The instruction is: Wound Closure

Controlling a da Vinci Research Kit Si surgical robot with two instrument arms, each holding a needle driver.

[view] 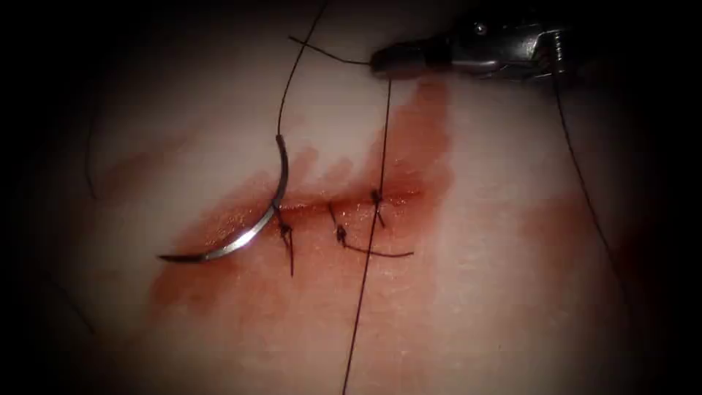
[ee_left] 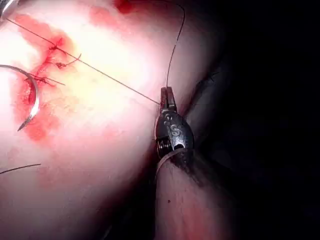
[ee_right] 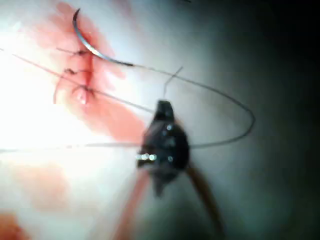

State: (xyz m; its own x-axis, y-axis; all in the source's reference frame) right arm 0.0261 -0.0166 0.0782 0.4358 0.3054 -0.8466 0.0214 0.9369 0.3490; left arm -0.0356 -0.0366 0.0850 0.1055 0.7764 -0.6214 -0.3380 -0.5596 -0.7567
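The tissue (view: pixel 475 292) carries a cut (view: pixel 329 208) with three knots. My needle (view: pixel 248 227) lies free at the cut's left end, held by neither tool. My right tool (view: pixel 387 60), above the cut, and my left tool (ee_left: pixel 167 95) each clamp the thread (view: pixel 376 212), stretched taut across the cut.

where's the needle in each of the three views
Endoscope view: the needle lies free on the tissue, crossing the left end of the cut, tip at lower left.
Left wrist view: the needle lies beside the knots.
Right wrist view: the needle lies by the cut's end.
Shared landmark: the taut thread held by both end effectors, running over the stitched cut.
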